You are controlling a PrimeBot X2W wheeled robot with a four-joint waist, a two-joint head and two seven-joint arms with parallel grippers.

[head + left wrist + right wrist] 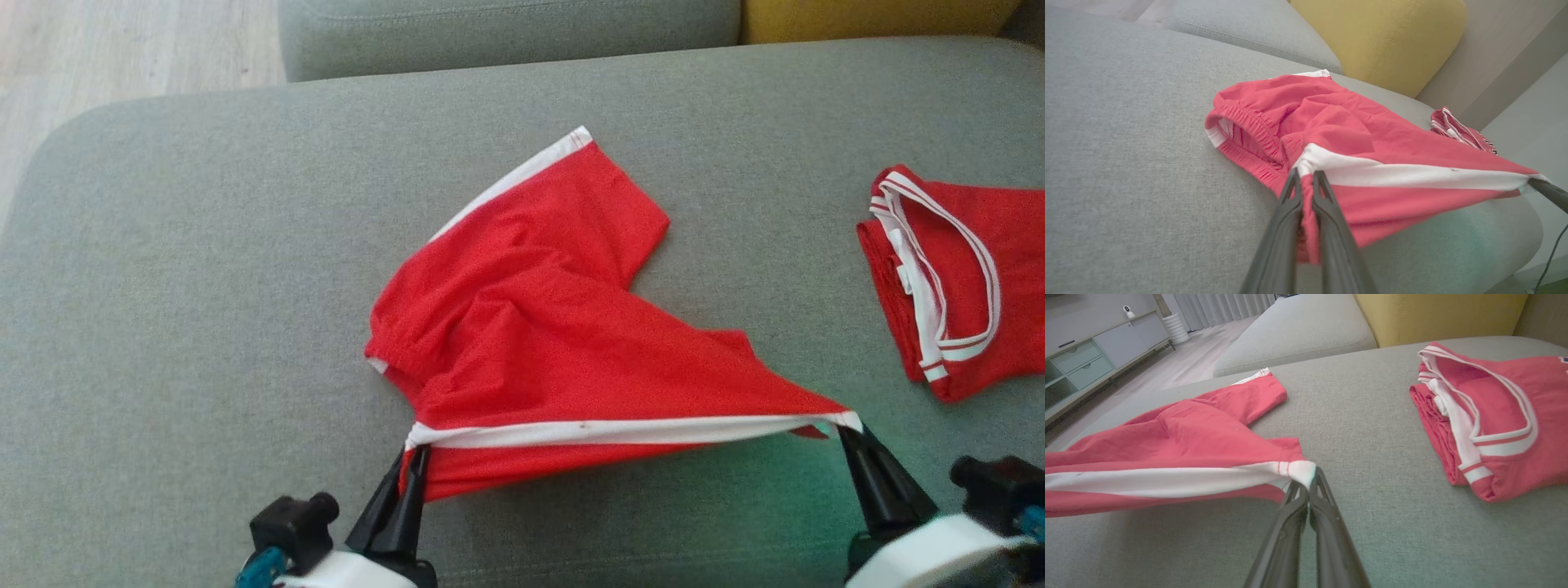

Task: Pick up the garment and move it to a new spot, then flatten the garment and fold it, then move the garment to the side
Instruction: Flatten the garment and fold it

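We're holding the red shorts [531, 327] by the near edge: left jaws are pinching shut on the waistband end of the white stripe [620, 430], and right jaws are clamping tight on the stripe's other end, at the leg-hem corner. The stripe is stretching taut between them, well above the grey sofa cushion [163, 327], while the rest of the cloth is lying on it, rumpled. Risks as we're reading them: the right jaws are biting only a small tip of fabric, so any extra spread between the arms is likely pulling that corner free. The left grip is looking deeper, with cloth running down between the fingers. If one arm is lifting or travelling faster than the other, we're expecting the shorts to twist. The far leg [588, 204] is lying angled away and the elastic waistband [1249, 130] is bunching, so dragging rather than lifting is probably locking in those creases before the flatten step. The folded red garment [955, 278] is sitting well apart on the right, but a move that way is risking a snag or overlap. We're also working near the cushion's front edge, so a dropped hem is likely sliding off.
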